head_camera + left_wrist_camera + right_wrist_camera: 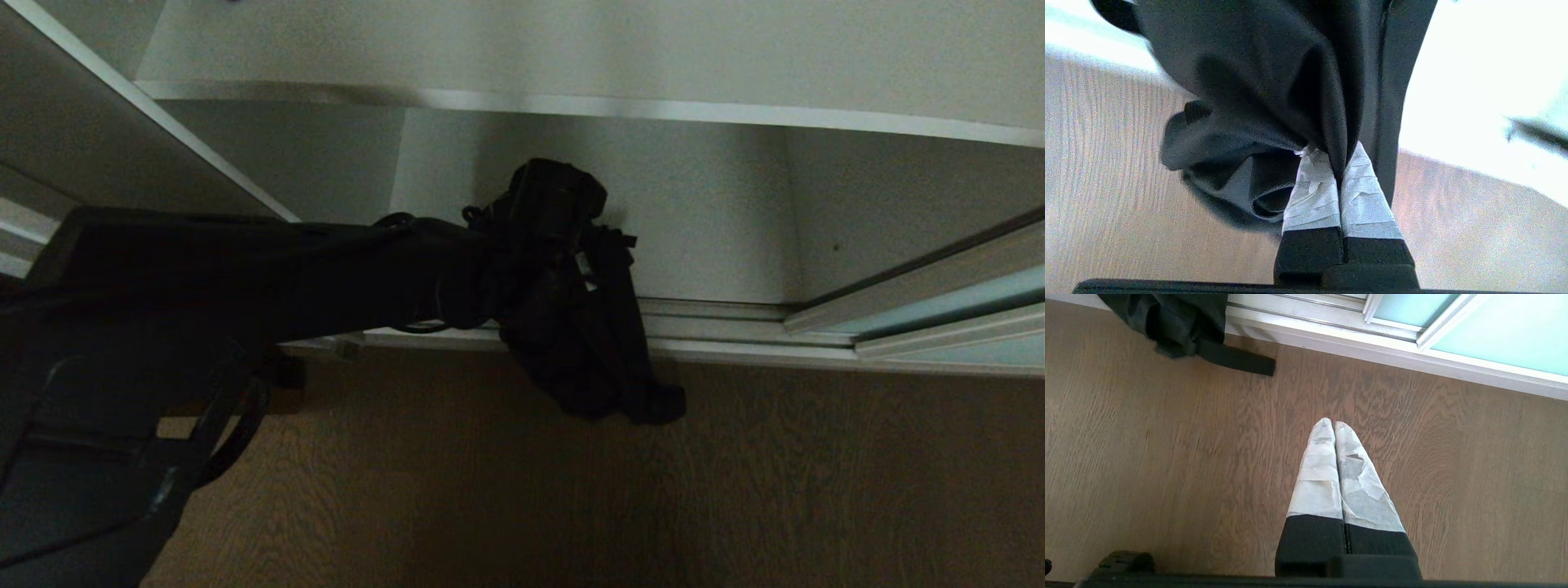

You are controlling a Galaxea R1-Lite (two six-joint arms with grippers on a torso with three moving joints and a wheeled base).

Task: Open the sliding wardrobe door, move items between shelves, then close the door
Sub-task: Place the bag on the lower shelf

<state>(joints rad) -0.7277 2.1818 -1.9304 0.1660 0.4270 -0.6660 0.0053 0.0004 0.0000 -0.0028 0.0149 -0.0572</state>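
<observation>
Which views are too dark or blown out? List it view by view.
Head view: underexposed; the left gripper and the soft black fabric pouch bag merge into one dark mass. Left wrist view: the white areas behind the bag are blown out. Right wrist view: evenly lit, the brown wood-grain floor sharp, the bag's strap slightly blurred.

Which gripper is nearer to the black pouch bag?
Left. The left gripper is shut on the black pouch bag; the right gripper, shut, hangs over bare wooden floor, apart from it.

no readable text, labels, brands or numbers on anything in view.
</observation>
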